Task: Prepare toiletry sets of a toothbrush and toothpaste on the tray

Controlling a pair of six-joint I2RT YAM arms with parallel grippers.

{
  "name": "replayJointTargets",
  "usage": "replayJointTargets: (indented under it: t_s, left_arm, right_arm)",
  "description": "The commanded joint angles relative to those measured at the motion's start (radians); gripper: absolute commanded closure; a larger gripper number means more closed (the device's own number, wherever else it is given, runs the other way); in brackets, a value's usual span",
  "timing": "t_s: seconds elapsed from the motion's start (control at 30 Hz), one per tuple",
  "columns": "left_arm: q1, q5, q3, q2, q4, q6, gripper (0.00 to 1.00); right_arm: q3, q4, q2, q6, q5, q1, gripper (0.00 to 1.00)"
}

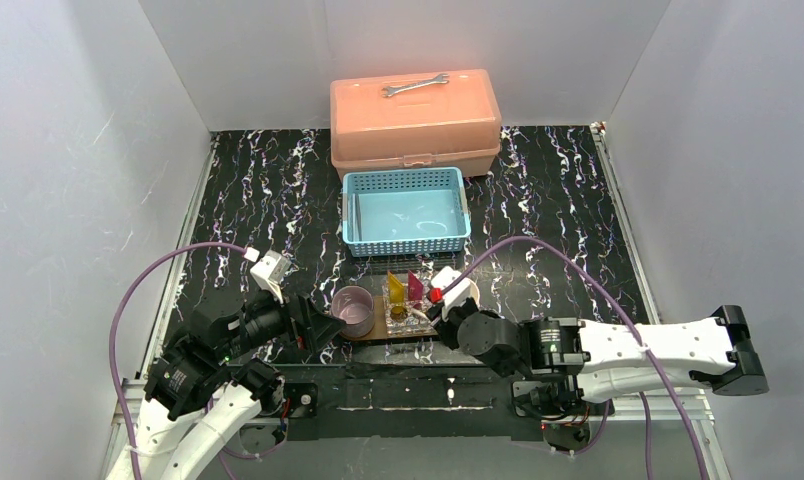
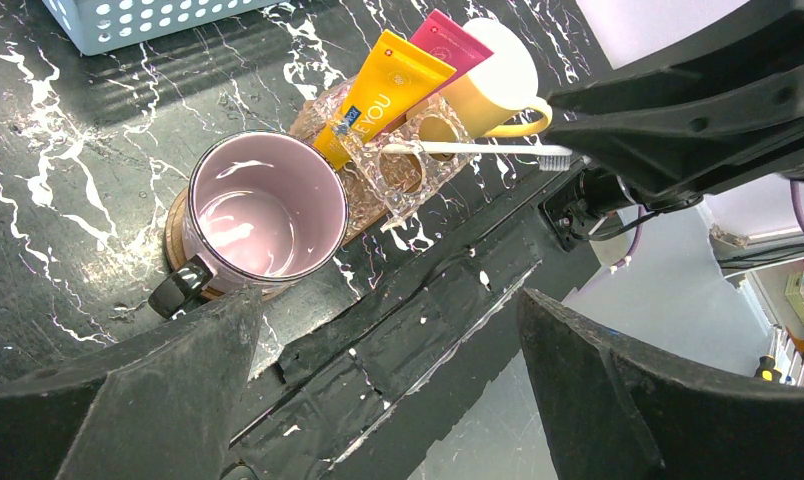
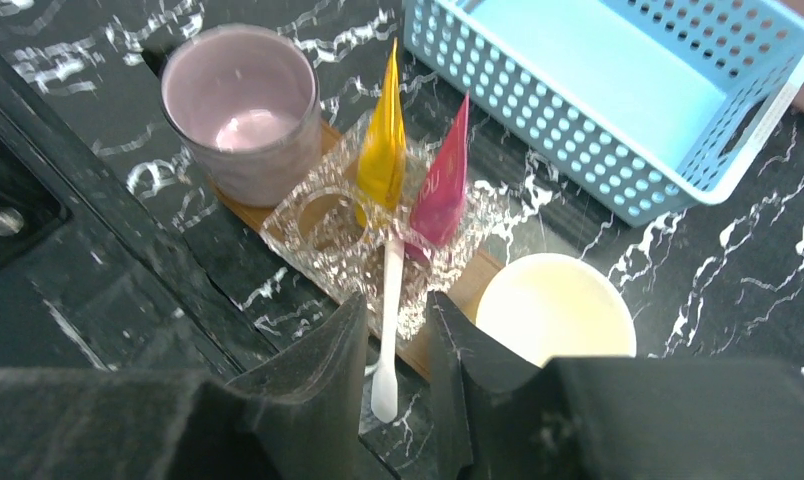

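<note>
Just off the tray [image 3: 475, 280] edge, parted right hand [image 3: 396, 300] straddles overhanging toothbrush [image 3: 391, 270].

Surface: black table [image 1: 578, 200], marble-like, streaked all over with white veins.
Far end: 1 salmon-pink toolbox [image 1: 415, 125], lid shut, long side across the table, close to the back wall.
Middle: 1 light-blue slotted basket [image 1: 408, 245], just in front of the toolbox; touching or not, unclear.
Near edge: 1 dark-brown wooden tray [image 3: 475, 278], long side across, near the basket but apart from it.
Total directly on the surface: 3.
</note>
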Motion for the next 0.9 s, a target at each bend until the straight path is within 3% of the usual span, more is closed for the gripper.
replayJointTargets:
  t_s: [0.0, 0.37, 0.87]
  left_arm:
    - [0.002, 0.01, -0.009, -0.009, 0.006, 0.007, 0.02]
    - [0.002, 0.0, -0.008, -0.014, 0.006, 0.011, 0.02]
    - [0.002, -0.135, 0.008, -0.019, -0.032, -0.024, 0.02]
  right_arm:
    - [0.145, -0.048, 0.008, -0.018, 0.054, 0.002, 0.64]
    - [0.37, -0.156, 0.146, -0.117, 0.09, -0.051, 0.58]
    - [0.675, -0.241, 0.433, -0.165, -0.269, -0.381, 0.5]
